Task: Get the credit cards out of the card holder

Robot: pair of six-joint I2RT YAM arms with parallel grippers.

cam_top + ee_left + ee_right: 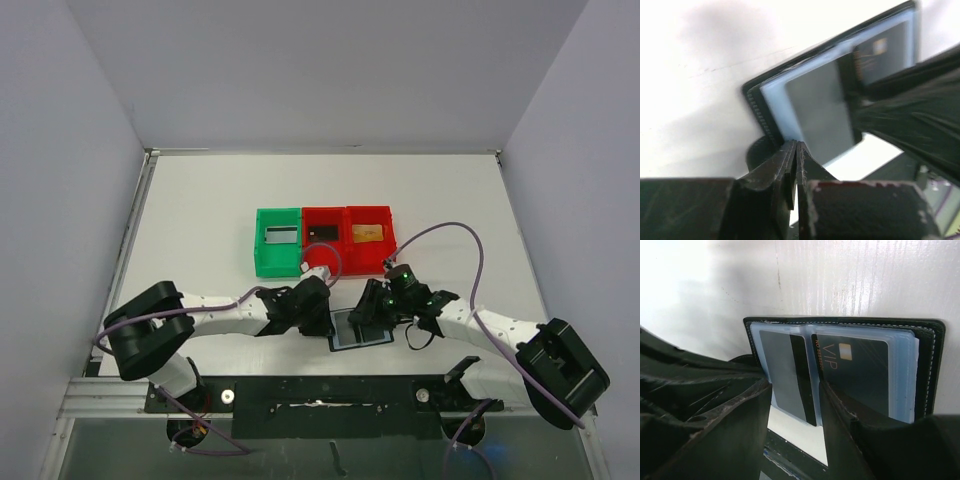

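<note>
The black card holder (pixel 358 338) (pixel 930 365) lies open on the table between my two grippers. Its left blue-grey pocket holds a grey card (pixel 815 110) (pixel 777 375) with a black stripe. The right pocket holds a dark VIP card (pixel 860 375) (pixel 885 55). My left gripper (pixel 796 145) (pixel 325 322) is shut at the near edge of the left pocket, holding nothing. My right gripper (pixel 794 384) (pixel 372 310) stands open astride the grey card, its right finger (pixel 850 425) resting on the right pocket.
Behind the holder stand a green bin (pixel 262 255) with a greyish card (pixel 280 237), a red bin (pixel 322 255) with a black card (pixel 322 233), and a second red bin (pixel 368 255) with a tan-gold card (pixel 368 233). A purple cable (pixel 450 228) arcs over the right arm.
</note>
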